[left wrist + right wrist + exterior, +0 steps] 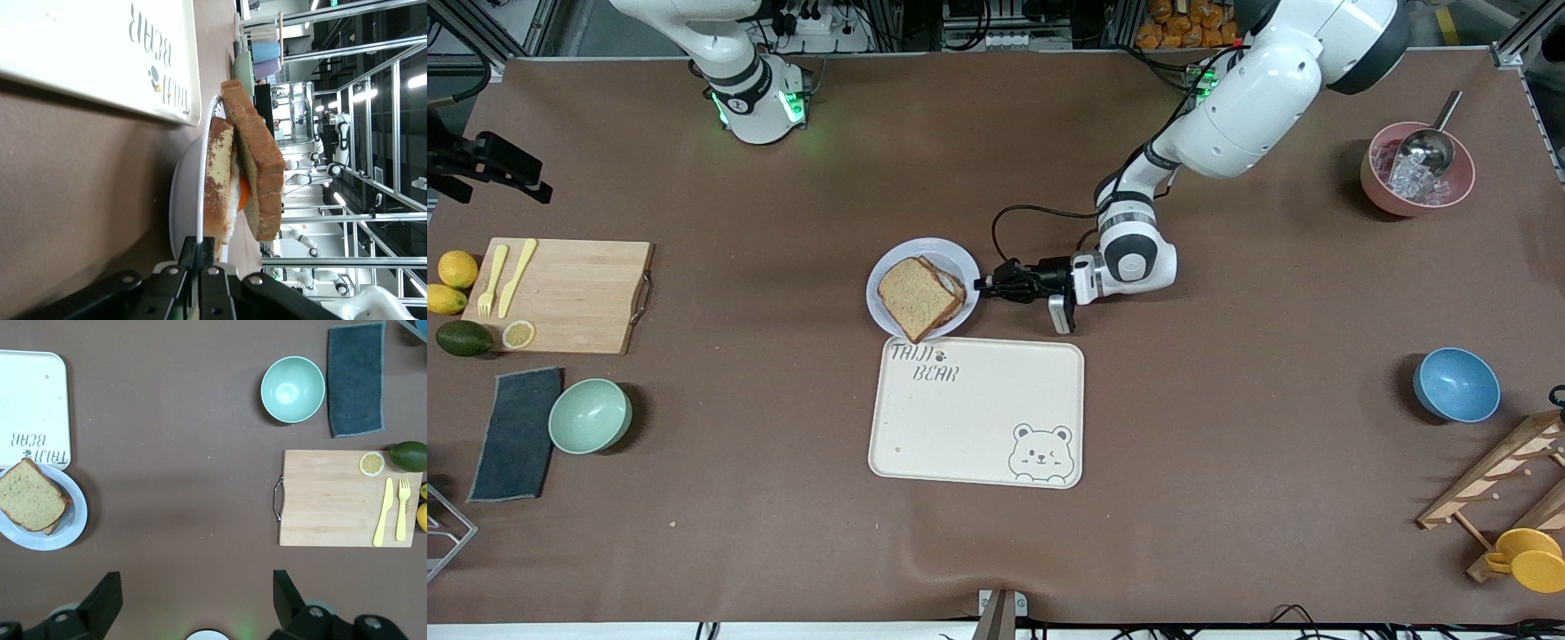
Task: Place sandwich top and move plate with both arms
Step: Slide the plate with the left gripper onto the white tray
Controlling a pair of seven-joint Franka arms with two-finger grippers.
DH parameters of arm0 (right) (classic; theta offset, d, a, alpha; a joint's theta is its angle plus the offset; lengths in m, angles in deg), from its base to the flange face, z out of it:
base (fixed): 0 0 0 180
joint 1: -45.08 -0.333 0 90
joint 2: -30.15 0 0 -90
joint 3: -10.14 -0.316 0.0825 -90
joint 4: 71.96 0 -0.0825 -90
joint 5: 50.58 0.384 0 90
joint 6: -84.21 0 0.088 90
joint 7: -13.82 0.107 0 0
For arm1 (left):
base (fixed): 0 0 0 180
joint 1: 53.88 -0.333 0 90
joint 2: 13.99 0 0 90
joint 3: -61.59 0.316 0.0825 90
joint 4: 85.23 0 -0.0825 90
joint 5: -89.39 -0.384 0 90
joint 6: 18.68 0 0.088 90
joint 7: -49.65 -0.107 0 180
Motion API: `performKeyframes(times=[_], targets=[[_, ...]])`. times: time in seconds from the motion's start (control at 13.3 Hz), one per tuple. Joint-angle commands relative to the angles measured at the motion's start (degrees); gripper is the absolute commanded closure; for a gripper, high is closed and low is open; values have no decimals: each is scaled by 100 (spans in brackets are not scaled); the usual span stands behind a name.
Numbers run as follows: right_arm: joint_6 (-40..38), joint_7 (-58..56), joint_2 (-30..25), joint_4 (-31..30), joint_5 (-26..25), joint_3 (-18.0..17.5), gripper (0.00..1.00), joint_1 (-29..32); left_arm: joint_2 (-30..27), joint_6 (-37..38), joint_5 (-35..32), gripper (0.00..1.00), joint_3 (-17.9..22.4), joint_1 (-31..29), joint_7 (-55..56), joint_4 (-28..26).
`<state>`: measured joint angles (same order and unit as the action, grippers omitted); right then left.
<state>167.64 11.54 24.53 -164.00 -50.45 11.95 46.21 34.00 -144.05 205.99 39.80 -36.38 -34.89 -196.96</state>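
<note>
The left arm reaches low over the desk, its gripper level and clenched on the rim of the plate from the left arm's end. The sandwich top lies flat, skewed on the egg slice, just beside the bear tray. The right arm waits raised, its gripper released

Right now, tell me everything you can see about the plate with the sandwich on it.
The plate is small, round and pale lavender-white, with a smooth glossy look and a raised rim. It is held just above the brown table, right beside the bear-printed tray, on the side away from the front camera. It carries an egg sandwich with the sandwich top skewed across it, overhanging toward the tray. The left pincer is at its rim just above table level, its fingers on either side of the edge.
</note>
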Motion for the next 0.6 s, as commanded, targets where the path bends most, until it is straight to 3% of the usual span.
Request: performKeyframes(times=[0.0,0.53], targets=[[-81,0,-45,46,40,-31,0,18,71,-101,206,100,-185,-150,-282,125],[-178,-52,-89,55,93,-5,0,186,-35,-119,214,100,-755,-651,-282,-33]])
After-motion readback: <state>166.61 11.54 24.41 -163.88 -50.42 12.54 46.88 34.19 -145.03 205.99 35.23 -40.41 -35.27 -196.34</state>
